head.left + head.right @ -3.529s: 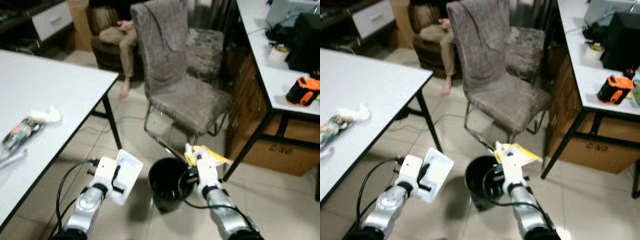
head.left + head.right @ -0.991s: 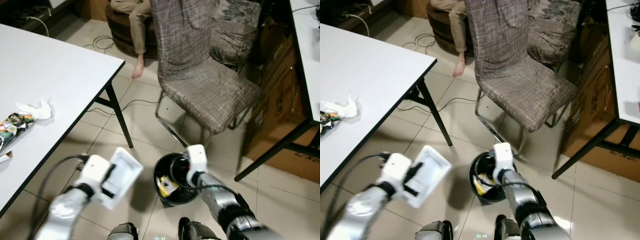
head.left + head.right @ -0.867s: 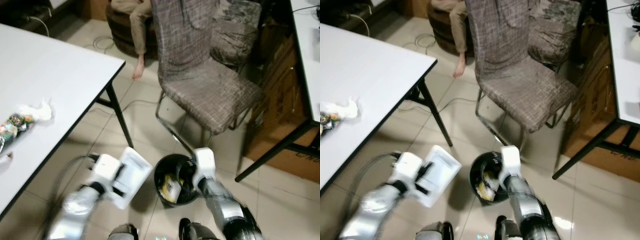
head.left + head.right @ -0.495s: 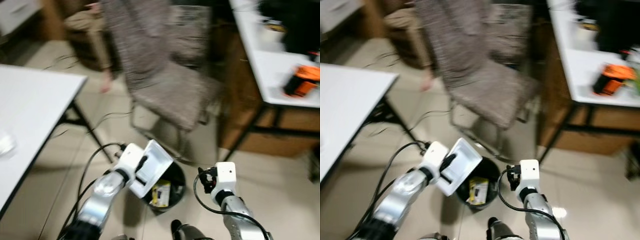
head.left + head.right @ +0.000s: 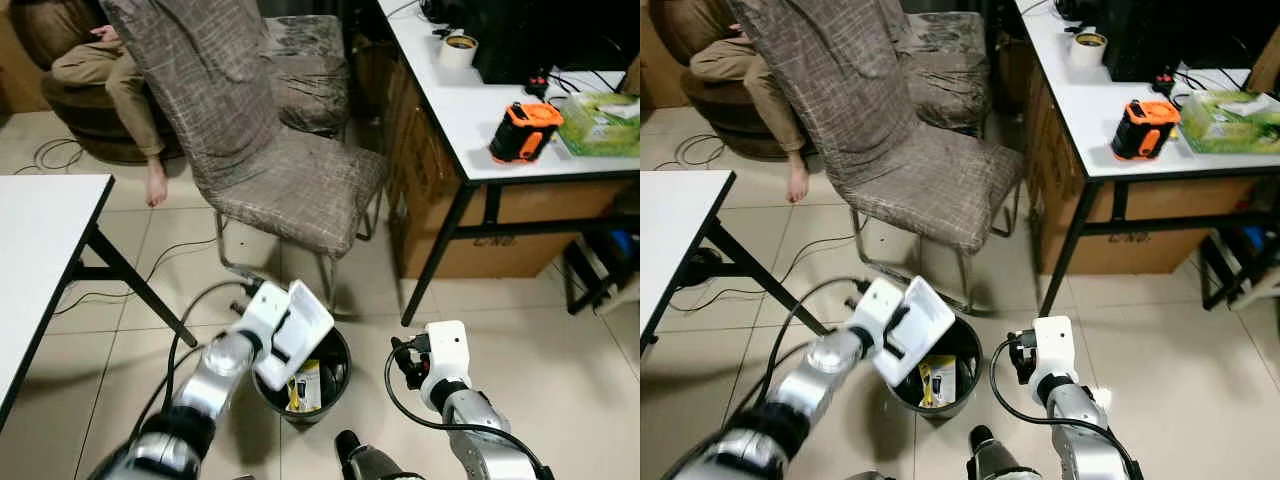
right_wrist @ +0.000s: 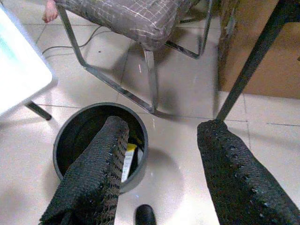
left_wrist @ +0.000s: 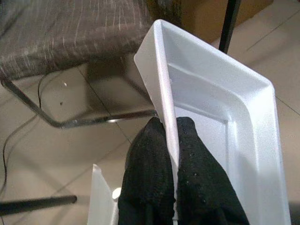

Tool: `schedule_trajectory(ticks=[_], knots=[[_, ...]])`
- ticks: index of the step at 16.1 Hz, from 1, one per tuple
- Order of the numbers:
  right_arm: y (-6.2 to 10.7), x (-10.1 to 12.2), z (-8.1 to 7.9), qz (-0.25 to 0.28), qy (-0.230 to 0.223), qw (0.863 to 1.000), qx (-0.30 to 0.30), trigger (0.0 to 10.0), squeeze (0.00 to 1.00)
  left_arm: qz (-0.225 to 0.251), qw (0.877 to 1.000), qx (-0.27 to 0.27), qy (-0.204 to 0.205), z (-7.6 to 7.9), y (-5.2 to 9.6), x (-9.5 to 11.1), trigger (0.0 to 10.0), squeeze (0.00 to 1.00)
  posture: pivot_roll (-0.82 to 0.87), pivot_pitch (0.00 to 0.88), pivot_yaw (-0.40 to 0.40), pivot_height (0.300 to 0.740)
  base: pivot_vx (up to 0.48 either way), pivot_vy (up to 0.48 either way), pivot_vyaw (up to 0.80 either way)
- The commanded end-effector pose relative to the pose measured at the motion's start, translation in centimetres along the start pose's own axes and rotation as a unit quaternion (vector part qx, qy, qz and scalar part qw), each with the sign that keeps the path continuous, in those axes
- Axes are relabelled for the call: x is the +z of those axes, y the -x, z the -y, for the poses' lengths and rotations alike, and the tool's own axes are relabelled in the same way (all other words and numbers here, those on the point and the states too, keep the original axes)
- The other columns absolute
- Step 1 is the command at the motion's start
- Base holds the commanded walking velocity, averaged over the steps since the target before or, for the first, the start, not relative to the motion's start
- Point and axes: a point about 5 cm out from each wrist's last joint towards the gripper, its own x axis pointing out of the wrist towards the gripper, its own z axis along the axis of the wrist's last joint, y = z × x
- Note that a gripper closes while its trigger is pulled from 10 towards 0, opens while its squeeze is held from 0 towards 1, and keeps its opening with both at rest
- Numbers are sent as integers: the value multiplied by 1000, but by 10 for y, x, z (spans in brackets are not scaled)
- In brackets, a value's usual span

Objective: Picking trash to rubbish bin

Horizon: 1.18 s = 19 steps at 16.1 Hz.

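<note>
Left gripper [image 7: 169, 154]: fingers pressed together on the rim of a white tray [image 5: 300, 332], pinching one wall of it.
Tray: held tilted above the far-left edge of the bin [image 5: 337, 375], its long axis sloping down toward the bin mouth; tray looks empty inside in the left wrist view.
Bin: black, round, on the floor in front of the chair [image 5: 280, 180], betw. the two arms.
Trash: a yellow packet [image 5: 932, 384] lies already inside the bin, w/ some other pieces I cannot identify.
Right gripper [image 6: 161, 173]: fingers spread wide, nothing betw. them; it hangs just right of the bin, bin mouth visible in its wrist view.
Key relation: tray is directly over the bin on the left arm's side, so left arm is the one at work; probably the tray only needs release or more tilt.
Others: a person [image 5: 110, 75] sits behind the chair; orange tool [image 5: 522, 130] on the desk [image 5: 470, 110] at right.
</note>
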Motion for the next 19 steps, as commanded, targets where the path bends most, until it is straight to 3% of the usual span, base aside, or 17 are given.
schedule_trajectory(ticks=[1,6,8,9,13,14,15,19], knots=[[4,-2,-1,-9,10,1000,8,10000,0,-9,1000,6,-4,0,-3,-2,10000,0,-120,132,37,740,0,0,0],[8,-3,-6,-21,19,999,25,10000,0,-9,999,28,21,-3,-14,15,10000,0,-127,146,29,740,0,0,0],[13,-3,-4,-23,23,999,24,10000,0,7,999,15,33,-1,-21,32,10000,0,-143,166,35,740,0,0,0],[16,-3,-4,-24,23,999,22,10000,0,14,1000,19,20,-3,-24,42,10000,0,-145,178,41,740,0,0,0],[22,-6,-7,-28,20,999,19,10000,0,8,1000,23,5,-7,-26,50,10000,0,-148,194,54,740,0,0,0],[22,-6,-6,-29,20,999,18,10000,0,12,1000,19,16,-7,-26,50,10000,639,-148,193,52,740,0,0,0],[22,-6,-5,-30,21,999,17,10000,0,20,999,13,27,-6,-26,52,10000,1000,-145,192,49,740,0,0,0],[19,-5,-5,-30,23,999,17,10000,0,31,999,0,44,-3,-28,57,10000,1000,-143,187,48,740,0,0,0]])
